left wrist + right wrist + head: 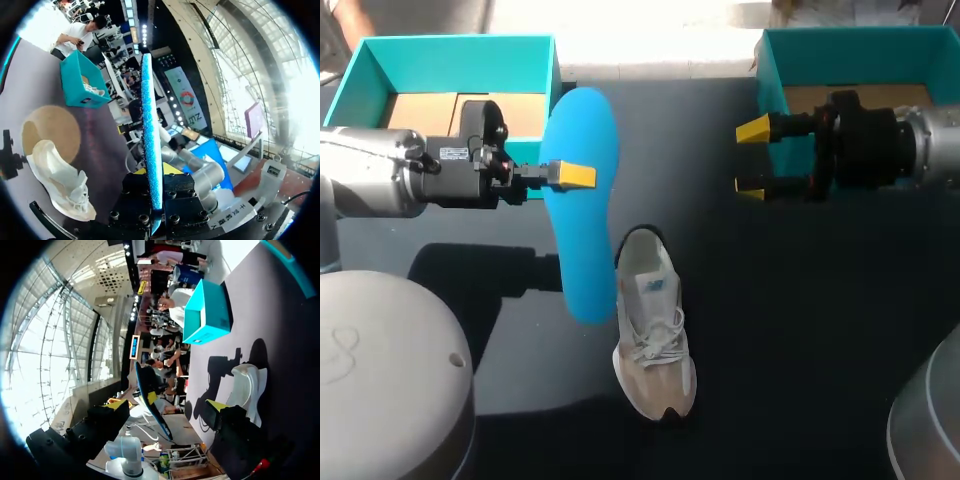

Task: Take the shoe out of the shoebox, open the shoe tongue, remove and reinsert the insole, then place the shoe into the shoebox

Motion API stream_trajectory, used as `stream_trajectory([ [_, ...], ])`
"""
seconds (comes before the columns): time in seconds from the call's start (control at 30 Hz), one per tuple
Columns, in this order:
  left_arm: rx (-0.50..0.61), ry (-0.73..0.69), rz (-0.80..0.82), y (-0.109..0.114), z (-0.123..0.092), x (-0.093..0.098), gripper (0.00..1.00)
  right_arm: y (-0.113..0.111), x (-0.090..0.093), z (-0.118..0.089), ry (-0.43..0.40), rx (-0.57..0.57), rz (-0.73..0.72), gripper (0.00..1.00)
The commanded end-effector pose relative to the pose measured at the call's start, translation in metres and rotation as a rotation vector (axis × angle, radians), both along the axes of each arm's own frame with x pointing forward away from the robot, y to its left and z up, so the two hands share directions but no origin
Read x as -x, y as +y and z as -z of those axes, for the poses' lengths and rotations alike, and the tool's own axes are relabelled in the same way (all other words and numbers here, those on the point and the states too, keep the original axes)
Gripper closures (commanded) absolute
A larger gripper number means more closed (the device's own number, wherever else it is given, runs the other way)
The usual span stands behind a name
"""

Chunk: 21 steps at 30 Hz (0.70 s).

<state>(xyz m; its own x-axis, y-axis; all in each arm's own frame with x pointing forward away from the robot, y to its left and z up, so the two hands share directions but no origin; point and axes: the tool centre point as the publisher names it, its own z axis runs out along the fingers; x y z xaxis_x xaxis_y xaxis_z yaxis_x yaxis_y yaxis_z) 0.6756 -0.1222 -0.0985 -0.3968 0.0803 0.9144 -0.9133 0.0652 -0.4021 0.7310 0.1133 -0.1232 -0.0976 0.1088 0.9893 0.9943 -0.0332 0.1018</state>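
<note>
1. The left tool comes in from the left edge of the head view and is clenched on the blue insole. One yellow tip lies on the insole's upper face, about halfway along its length.
2. The insole runs from the upper middle of the frame, beside the left shoebox, down toward the centre. Its lower end lies just beside the middle of the shoe. Whether the two touch cannot be told.
3. In the left wrist view the insole shows edge-on, pinched between the fingers of the left tool and standing out ahead of them.
4. The shoe is a pale laced trainer lying on the dark bench, lower centre of the head view, with its toe toward the bottom edge and its opening toward the top. In the left wrist view the shoe rests on the bench beside the tool.
5. The right tool enters from the right edge, upper right of the frame, just in front of the right shoebox. It is released, with its yellow tips wide apart and nothing between them.
6. In the right wrist view the right tool is likewise spread, with the shoe ahead of it on the bench and a teal shoebox farther off.
7. Both shoeboxes are teal, open-topped and show brown card inside.
</note>
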Motion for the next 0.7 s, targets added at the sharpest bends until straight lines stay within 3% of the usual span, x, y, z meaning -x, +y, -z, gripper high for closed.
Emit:
stream_trajectory([
  [0.03,0.035,0.328,-0.009,-0.003,0.012,-0.002,1.00,0.002,-0.001,0.001,-0.001,0.001,0.000,0.00],
  [0.23,-0.001,0.195,-0.006,-0.011,0.042,-0.015,1.00,0.002,-0.001,0.001,-0.001,0.001,0.000,0.00],
  [0.43,0.042,0.135,-0.034,-0.016,0.060,-0.030,1.00,0.009,0.001,0.004,-0.027,0.055,0.010,0.00],
  [0.5,0.042,0.153,-0.043,-0.019,0.065,-0.033,1.00,0.014,0.004,0.005,-0.051,0.100,0.028,0.00],
  [0.57,0.041,0.184,-0.041,-0.022,0.071,-0.036,1.00,0.022,0.008,0.005,-0.057,0.241,0.044,0.00],
  [0.7,0.050,0.223,-0.041,-0.026,0.079,-0.040,1.00,0.036,0.016,0.001,-0.094,0.386,0.070,0.00],
])
